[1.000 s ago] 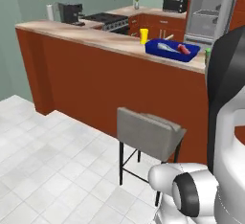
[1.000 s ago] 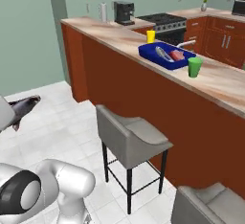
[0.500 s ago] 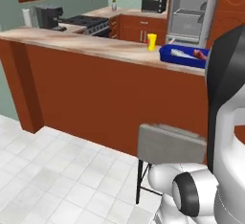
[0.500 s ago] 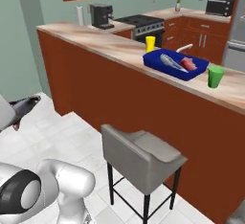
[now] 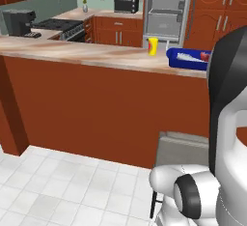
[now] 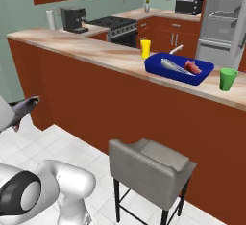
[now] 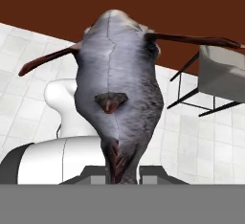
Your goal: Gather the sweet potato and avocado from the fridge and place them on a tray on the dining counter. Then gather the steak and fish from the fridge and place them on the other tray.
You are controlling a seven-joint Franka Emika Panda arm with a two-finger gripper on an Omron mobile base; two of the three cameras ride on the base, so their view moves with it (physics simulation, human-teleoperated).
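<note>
Fish: grey, reddish fins spread to either side, tail pinched between the closed fingers of the gripper, hanging over white floor tiles; its head pokes in at the left edge of the right base view. Blue tray: on the dining counter, holding the steak and a silvery item. Yellow cup: just beside the tray. Green cup: on its other side. Grey stool: before the counter. Fridge: open, beyond the counter.
</note>
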